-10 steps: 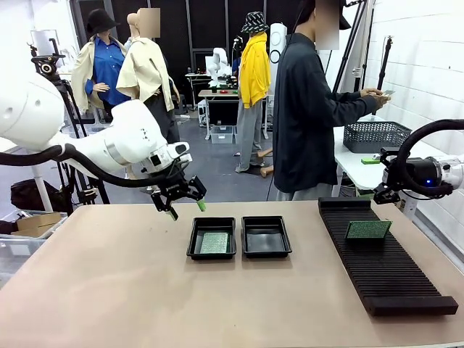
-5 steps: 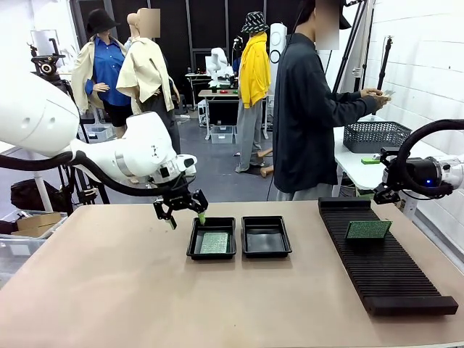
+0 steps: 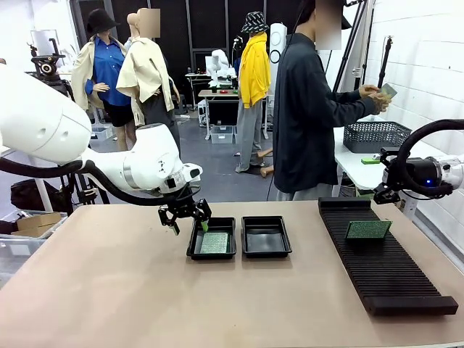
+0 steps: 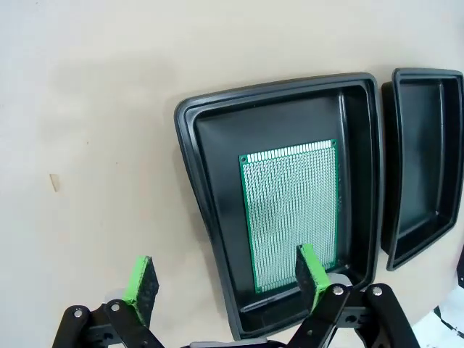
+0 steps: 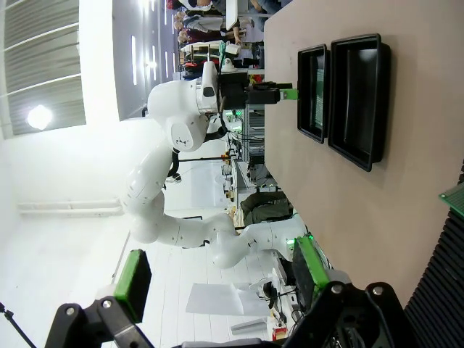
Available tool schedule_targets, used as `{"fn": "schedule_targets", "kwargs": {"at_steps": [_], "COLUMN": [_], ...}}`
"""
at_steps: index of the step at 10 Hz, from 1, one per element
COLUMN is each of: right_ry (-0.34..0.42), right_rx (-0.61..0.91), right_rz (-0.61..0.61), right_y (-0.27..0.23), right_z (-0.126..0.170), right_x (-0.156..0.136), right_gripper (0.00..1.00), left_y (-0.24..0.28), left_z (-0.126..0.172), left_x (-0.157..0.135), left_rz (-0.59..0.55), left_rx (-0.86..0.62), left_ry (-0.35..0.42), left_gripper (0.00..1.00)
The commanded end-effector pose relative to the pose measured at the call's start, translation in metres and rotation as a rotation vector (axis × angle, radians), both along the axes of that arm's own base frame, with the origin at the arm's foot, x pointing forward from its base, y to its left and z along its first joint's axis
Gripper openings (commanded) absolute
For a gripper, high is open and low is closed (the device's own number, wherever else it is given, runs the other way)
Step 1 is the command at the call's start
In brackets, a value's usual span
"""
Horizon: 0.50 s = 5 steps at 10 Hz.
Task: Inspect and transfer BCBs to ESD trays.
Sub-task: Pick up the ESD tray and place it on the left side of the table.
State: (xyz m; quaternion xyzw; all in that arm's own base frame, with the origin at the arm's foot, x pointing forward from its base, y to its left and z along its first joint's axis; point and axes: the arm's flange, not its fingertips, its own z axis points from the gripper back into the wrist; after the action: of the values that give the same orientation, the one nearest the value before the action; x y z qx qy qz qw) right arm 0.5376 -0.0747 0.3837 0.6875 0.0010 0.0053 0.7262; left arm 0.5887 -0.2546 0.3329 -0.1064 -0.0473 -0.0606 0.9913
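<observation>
My left gripper hangs open, low over the left rim of the left ESD tray. A green BCB lies flat in that tray. In the left wrist view one pad is over the BCB inside the tray, and the other pad is over bare table. The right ESD tray holds nothing. A second BCB stands in the slotted rack. My right gripper waits open at the far right, and its wrist view shows nothing between the pads.
A long black ribbed rack fills the table's right side. A person stands at the far edge, turned to a side table with a dark basket, holding a small item up in both hands.
My left gripper has moved down, closer to the left tray's left rim. The person has raised the item in their hands. The right arm has stayed put.
</observation>
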Motion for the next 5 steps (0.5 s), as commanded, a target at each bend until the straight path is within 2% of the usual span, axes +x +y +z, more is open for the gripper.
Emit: {"fn": "schedule_targets", "kwargs": {"at_steps": [1, 3, 5], "right_ry": [0.006, 0.006, 0.006], "right_rx": [-0.009, -0.009, -0.009], "right_rz": [-0.012, -0.012, -0.012], "right_y": [0.0013, 0.0013, 0.0013], "right_z": [0.0001, 0.0001, 0.0001], "right_x": [-0.0026, -0.0026, -0.0026], "right_gripper": [1.0, 1.0, 1.0], "left_y": [-0.0061, -0.008, -0.01], "left_z": [-0.0112, -0.013, -0.0182], "left_x": [-0.0014, -0.0007, 0.0003], "left_rz": [0.027, 0.025, 0.021], "left_rx": [0.033, 0.041, 0.045], "left_ry": [-0.04, -0.055, -0.056], "left_gripper": [1.0, 1.0, 0.91]}}
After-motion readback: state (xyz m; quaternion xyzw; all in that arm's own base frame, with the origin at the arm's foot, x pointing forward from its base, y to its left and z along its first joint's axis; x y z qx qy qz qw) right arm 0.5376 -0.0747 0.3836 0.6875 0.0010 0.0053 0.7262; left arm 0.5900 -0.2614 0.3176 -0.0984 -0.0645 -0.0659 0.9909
